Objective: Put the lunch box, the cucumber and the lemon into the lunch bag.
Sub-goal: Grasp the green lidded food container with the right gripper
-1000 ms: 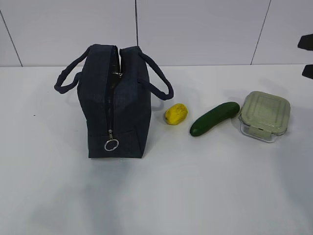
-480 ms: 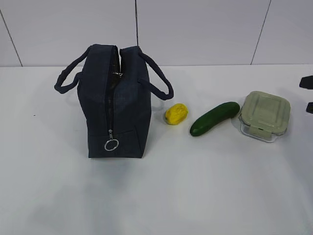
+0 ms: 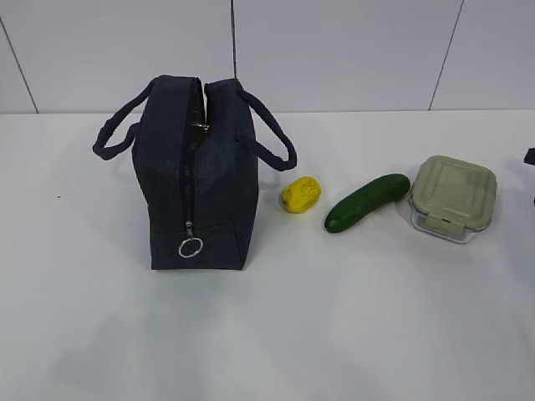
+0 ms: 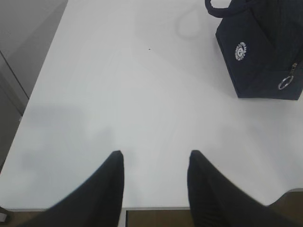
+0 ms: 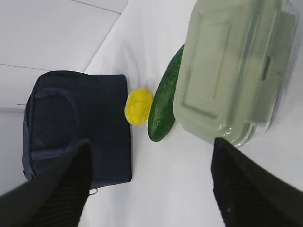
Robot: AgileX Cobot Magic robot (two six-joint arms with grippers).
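Observation:
The navy lunch bag (image 3: 196, 175) stands upright on the white table (image 3: 267, 334), with its silver ring pull (image 3: 191, 247) low on the near end and a narrow gap at the top. To its right lie the yellow lemon (image 3: 301, 194), the dark green cucumber (image 3: 366, 202) and the lunch box (image 3: 452, 197) with its sage-green lid. My right gripper (image 5: 150, 144) is open and empty, above the table beside the lunch box (image 5: 227, 66), with the cucumber (image 5: 163, 101), the lemon (image 5: 138, 106) and the bag (image 5: 75, 123) beyond. My left gripper (image 4: 156, 156) is open and empty, far left of the bag (image 4: 260, 47).
A tiled wall (image 3: 334, 50) rises behind the table. The table's front edge (image 4: 156, 208) lies just below my left gripper, and its left edge (image 4: 42, 80) borders a grey cabinet. Only dark tips of my right gripper (image 3: 530, 155) show at the exterior view's right edge.
My right gripper has come down at the right edge of the exterior view and slid mostly out of the picture. The bag, lemon, cucumber and lunch box have not moved.

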